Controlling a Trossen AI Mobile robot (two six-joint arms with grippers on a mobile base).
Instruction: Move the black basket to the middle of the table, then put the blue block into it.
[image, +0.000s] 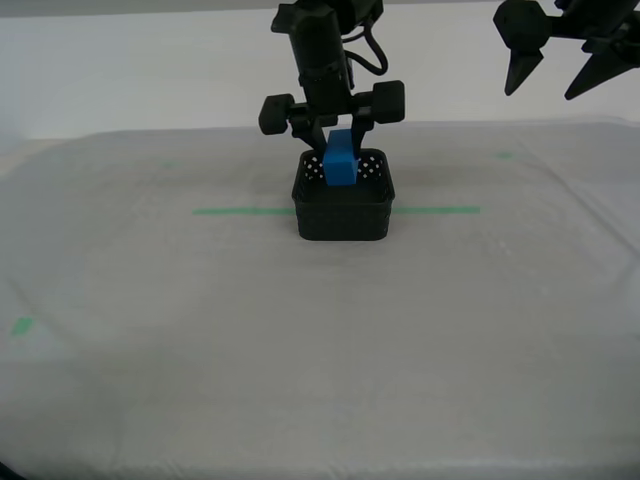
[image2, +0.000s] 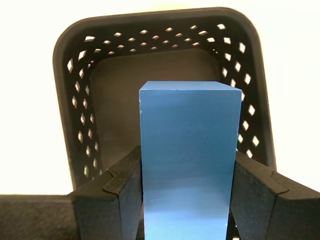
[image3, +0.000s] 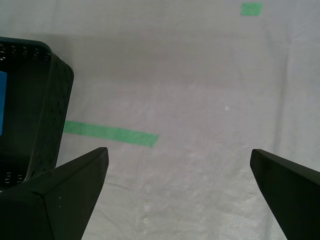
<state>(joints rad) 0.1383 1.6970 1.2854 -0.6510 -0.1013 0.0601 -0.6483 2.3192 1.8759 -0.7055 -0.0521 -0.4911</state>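
Bare table (image: 320, 380) fills the lower frame. At centre, the black basket (image: 342, 215) sits on the green tape line (image: 240, 211), placed as asked. My second gripper (image: 337, 150), arm vertical, clamps the blue block (image: 339, 160) just over the basket's mouth, ready for release. Upper right, my first gripper (image: 560, 75) hangs raised, jaws spread, empty.

My arms are matte black throughout. My second gripper (image: 335, 130) has blocky black finger mounts on either side, a looping black cable (image: 372, 50) above it, and flat stepped fingers (image2: 117, 192). My first gripper (image: 565, 65) ends in two pointed, wedge-shaped black fingers (image3: 65, 192).
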